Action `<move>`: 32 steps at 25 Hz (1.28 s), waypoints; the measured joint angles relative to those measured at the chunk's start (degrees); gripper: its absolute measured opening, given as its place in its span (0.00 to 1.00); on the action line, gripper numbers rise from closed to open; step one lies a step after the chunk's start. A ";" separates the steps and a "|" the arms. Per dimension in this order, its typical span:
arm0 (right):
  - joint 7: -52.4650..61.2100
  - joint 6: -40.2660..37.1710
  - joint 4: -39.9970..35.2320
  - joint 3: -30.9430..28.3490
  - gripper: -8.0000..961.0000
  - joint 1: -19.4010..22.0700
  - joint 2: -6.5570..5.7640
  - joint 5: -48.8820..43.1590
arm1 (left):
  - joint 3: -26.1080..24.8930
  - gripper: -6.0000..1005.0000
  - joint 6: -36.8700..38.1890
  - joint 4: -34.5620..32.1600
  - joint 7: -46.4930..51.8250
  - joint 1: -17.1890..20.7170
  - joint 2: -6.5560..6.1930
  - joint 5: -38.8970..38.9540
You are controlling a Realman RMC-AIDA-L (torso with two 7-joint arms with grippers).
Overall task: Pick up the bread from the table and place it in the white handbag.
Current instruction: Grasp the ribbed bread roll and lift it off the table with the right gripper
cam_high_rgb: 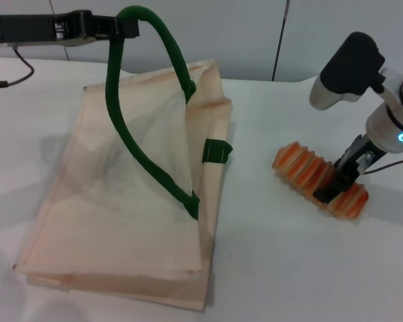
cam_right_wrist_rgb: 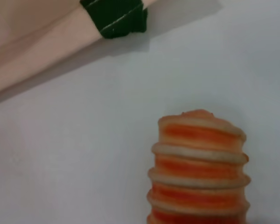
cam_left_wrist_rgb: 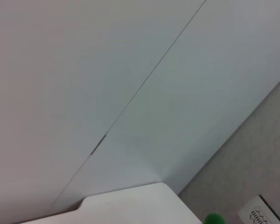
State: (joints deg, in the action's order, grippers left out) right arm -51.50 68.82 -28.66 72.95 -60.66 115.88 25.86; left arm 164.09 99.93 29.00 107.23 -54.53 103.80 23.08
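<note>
No legible writing on any item. The white handbag (cam_high_rgb: 121, 201) lies flat at 9 o'clock on the table (cam_high_rgb: 269, 268), one green rope handle (cam_high_rgb: 138, 100) pinched and lifted by the left gripper (cam_high_rgb: 124, 27) at 11 o'clock. Bare tabletop separates the bag's edge from the bread (cam_high_rgb: 309, 171) at 3 o'clock. The right gripper (cam_high_rgb: 339, 178) reaches down, fingers open astride the loaf, which rests on the table.

Hidden and cropped items

Bread (cam_high_rgb: 307, 172): middle covered by the right gripper (cam_high_rgb: 337, 180); near end cut off in the right wrist view. White handbag (cam_high_rgb: 131, 194): only an edge and a green tab (cam_right_wrist_rgb: 114, 16) in the right wrist view. Left gripper (cam_high_rgb: 124, 27): finger gap unclear where it meets the green handle (cam_high_rgb: 138, 134); arm cropped.
</note>
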 joint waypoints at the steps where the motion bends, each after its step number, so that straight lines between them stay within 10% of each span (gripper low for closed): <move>1: -0.03 -0.02 -0.12 0.08 0.85 0.00 0.00 0.15 | 0.00 0.14 0.00 0.00 0.00 0.00 0.00 0.00; 32: -5.06 5.72 -8.67 -11.48 0.48 0.82 -1.67 1.05 | 0.03 0.15 0.33 0.01 0.10 -0.09 -0.46 -0.22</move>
State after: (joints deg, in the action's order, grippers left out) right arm -56.57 74.54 -37.33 61.47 -59.84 114.22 26.91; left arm 164.12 100.26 29.01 107.33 -54.62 103.34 22.86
